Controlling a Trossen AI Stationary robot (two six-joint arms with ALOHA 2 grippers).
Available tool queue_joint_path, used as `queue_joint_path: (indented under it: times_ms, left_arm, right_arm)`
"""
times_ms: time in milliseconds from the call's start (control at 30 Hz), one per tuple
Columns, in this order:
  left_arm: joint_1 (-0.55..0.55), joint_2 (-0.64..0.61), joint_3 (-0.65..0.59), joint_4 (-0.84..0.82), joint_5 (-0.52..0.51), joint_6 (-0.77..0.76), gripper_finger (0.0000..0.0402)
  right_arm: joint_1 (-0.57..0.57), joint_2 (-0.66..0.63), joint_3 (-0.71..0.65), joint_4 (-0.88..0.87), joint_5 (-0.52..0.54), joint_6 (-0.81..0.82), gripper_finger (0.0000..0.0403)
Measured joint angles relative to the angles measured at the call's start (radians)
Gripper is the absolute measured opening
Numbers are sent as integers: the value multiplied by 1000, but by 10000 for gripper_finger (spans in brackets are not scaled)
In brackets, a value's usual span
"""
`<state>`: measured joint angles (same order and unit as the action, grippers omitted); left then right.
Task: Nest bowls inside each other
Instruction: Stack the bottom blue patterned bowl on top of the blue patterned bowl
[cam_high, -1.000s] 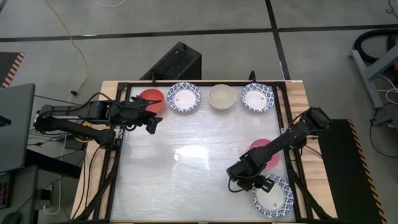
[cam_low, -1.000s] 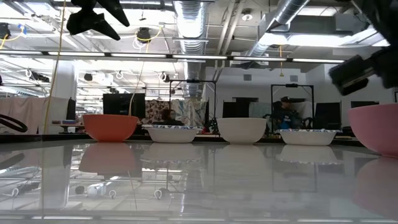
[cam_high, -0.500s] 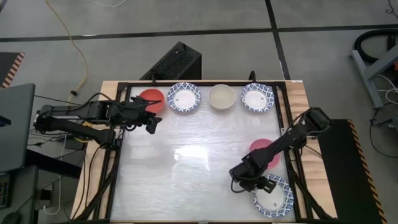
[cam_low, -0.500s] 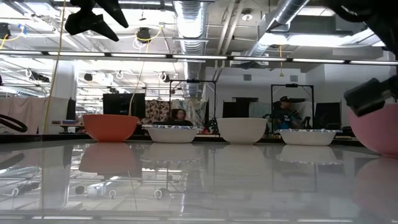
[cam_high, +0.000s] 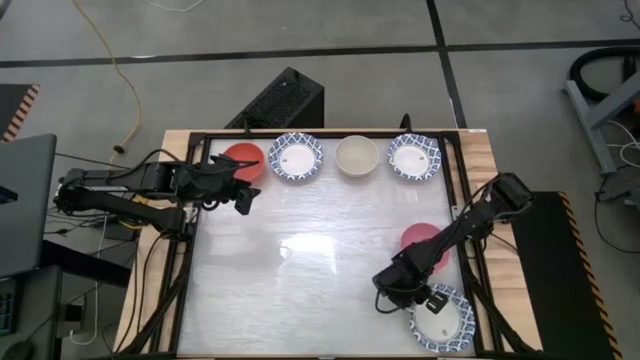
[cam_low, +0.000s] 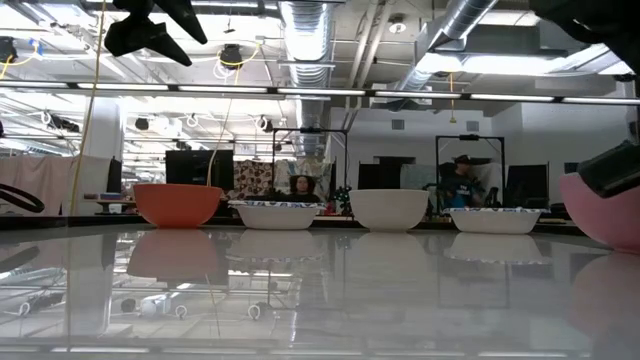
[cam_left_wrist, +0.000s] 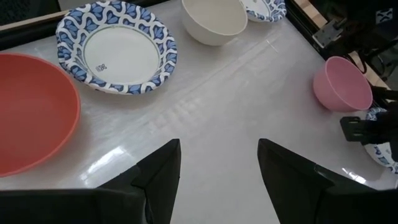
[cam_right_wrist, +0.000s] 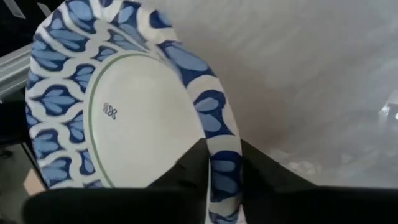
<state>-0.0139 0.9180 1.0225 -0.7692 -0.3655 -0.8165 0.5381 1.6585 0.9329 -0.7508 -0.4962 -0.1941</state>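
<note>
From above, the worktop (cam_high: 300, 260) carries a back row of bowls: the red bowl (cam_high: 243, 160), a blue-rimmed bowl (cam_high: 296, 157), the cream bowl (cam_high: 357, 156) and a second blue-rimmed bowl (cam_high: 414, 157). The pink bowl (cam_high: 420, 240) sits near the right edge, and the near blue-rimmed bowl (cam_high: 442, 320) lies at the front right corner. The right gripper (cam_high: 428, 303) is at that bowl's rim; the left gripper (cam_high: 243, 201) hovers beside the red bowl.

At worktop height, the back row stands upright, spaced apart.

Past the left wrist, the left gripper (cam_left_wrist: 217, 165) is spread apart and empty.

Past the right wrist, the right gripper (cam_right_wrist: 222, 163) straddles the near bowl's patterned rim, clamped on it.
</note>
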Motion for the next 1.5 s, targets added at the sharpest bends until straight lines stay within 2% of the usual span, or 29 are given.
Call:
queue_joint_path:
  times_ms: [200, 267, 700, 967, 1500]
  left_arm:
    - [0, 0, 0, 0, -5, 0, 203]
    - [0, 0, 0, 0, -5, 0, 203]
    - [0, 0, 0, 0, -4, 0, 203]
    - [0, 0, 0, -5, -4, 3, 203]
    - [0, 0, 0, -5, -4, 9, 203]
  right_arm:
    - [-1, 0, 0, -4, -11, 72, 16]
    - [-2, 0, 0, -5, -11, 96, 9]
    - [-2, 0, 0, 13, -11, 273, 10]
    - [-5, 0, 11, 97, -4, 397, 9]
    - [-120, 0, 128, 70, -2, 425, 9]
